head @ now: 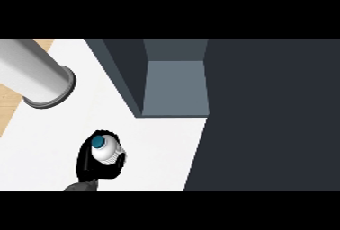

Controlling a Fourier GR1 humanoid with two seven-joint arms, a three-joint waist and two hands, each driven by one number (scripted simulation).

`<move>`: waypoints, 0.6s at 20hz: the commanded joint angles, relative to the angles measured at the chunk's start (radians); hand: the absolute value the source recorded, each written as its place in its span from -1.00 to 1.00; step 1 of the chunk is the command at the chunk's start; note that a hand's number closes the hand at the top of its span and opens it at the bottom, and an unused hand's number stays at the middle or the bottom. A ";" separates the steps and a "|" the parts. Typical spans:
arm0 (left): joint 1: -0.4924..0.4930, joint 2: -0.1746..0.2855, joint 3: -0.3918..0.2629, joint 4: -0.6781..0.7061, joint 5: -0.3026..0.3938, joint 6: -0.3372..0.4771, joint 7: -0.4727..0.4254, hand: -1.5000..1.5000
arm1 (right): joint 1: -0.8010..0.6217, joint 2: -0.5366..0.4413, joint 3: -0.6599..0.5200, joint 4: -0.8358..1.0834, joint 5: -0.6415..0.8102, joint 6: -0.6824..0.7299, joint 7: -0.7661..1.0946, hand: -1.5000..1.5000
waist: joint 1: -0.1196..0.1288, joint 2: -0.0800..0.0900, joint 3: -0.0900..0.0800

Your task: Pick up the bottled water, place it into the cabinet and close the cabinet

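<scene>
bottled water [105, 150], white, teal cap

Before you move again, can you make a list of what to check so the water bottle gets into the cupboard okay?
1. Bottle held: the hand is curled round the bottled water. Ok.
2. Bottle upright: its teal cap points up toward the head view. Ok.
3. Cabinet open: the cabinet shows its grey inside, with nothing seen blocking it. Ok.
4. Bottle in the cabinet: it is over the white counter, short of the opening. Not ok.
5. Bottle lifted off the counter: cannot tell from straight above.
</scene>
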 commanded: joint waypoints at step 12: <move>-0.007 -0.065 -0.072 -0.391 -0.059 0.185 0.310 1.00 | 0.013 0.010 0.049 -0.051 0.106 -0.017 0.018 -1.00 | 0.001 0.000 0.000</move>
